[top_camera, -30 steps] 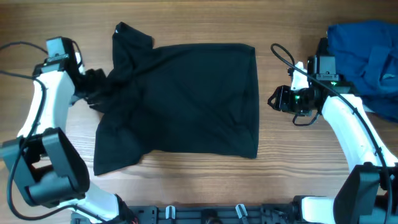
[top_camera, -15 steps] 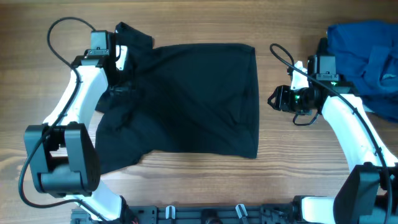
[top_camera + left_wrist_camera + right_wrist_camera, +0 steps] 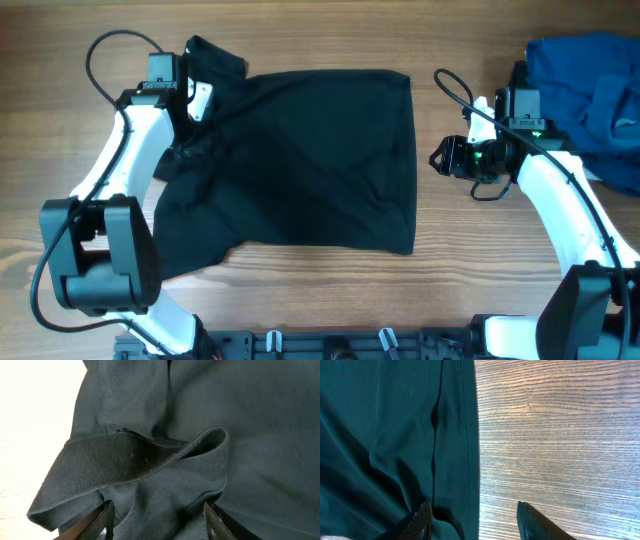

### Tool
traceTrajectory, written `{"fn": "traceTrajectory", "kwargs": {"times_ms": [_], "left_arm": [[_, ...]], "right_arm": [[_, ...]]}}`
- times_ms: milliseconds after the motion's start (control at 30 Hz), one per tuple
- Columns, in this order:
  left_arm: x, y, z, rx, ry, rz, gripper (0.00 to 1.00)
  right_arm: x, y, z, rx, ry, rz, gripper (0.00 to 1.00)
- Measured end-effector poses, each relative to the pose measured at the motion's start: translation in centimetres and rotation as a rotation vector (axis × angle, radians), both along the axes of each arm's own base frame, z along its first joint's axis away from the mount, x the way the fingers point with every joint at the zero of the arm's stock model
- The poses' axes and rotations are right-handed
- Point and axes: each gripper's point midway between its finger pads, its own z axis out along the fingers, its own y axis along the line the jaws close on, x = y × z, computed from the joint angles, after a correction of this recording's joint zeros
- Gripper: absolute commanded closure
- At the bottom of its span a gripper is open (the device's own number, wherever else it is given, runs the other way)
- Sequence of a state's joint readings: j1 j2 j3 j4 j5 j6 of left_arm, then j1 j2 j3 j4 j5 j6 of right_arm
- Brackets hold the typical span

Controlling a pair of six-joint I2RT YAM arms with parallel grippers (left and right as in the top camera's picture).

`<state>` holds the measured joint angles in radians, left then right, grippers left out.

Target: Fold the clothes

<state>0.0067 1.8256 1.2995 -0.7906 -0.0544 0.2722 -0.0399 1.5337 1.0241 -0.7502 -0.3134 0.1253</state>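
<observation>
Overhead: the black shirt (image 3: pixel 300 160) lies mid-table (image 3: pixel 300 310), its right edge straight and its left side rumpled. The left gripper (image 3: pixel 195 100) hovers above the shirt's left side. The right gripper (image 3: pixel 440 158) hovers at 3, just off the hem, with bare wood around it.

Left wrist: jaws spread, with a curled hem fold (image 3: pixel 140 460) lying below and ahead of them.

Right wrist: jaws spread across the hem edge, with open wood toward 3 o'clock.

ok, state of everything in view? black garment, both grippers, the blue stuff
black garment: spread out, not yet folded, left side bunched with a raised fold.
left gripper: open, jaws above the cloth.
right gripper: open, holding nothing, by the black garment's right hem.
blue garment: crumpled heap at far right, no gripper on it.
</observation>
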Motion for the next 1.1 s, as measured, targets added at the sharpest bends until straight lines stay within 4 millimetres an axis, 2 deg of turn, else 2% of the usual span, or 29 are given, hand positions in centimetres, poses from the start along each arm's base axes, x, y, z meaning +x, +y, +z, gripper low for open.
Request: {"fn": "traceTrajectory", "kwargs": {"times_ms": [233, 300, 367, 433, 467, 667, 867, 967, 1100], "left_arm": [[-0.1, 0.0, -2.4, 0.001, -0.014, 0.000, 0.43], [-0.1, 0.0, -2.9, 0.001, -0.009, 0.000, 0.47], [-0.2, 0.0, -3.6, 0.001, 0.006, 0.000, 0.60], [-0.3, 0.1, -4.3, 0.008, 0.022, -0.002, 0.89], [-0.4, 0.3, -4.5, 0.013, 0.025, 0.001, 0.96], [0.0, 1.8, -4.3, 0.083, 0.003, 0.053, 0.96], [-0.4, 3.7, -3.5, 0.168, 0.007, 0.160, 0.96], [-0.7, 4.5, -1.8, 0.174, -0.022, 0.222, 0.96], [-2.0, 7.3, 1.4, 0.213, -0.064, 0.382, 0.96]], "right_arm": [[0.0, 0.0, 0.0, 0.000, 0.000, 0.000, 0.44], [0.0, 0.0, 0.0, 0.000, 0.000, 0.000, 0.44], [0.0, 0.0, 0.0, 0.000, 0.000, 0.000, 0.44], [0.0, 0.0, 0.0, 0.000, 0.001, 0.000, 0.43], [0.0, 0.0, 0.0, 0.000, 0.001, 0.000, 0.44], [0.0, 0.0, 0.0, 0.000, 0.002, 0.000, 0.43], [0.0, 0.0, 0.0, 0.001, 0.003, -0.004, 0.43], [0.0, 0.0, 0.0, 0.001, 0.003, -0.004, 0.43], [-0.1, 0.0, 0.0, 0.001, 0.005, -0.004, 0.43]]}}
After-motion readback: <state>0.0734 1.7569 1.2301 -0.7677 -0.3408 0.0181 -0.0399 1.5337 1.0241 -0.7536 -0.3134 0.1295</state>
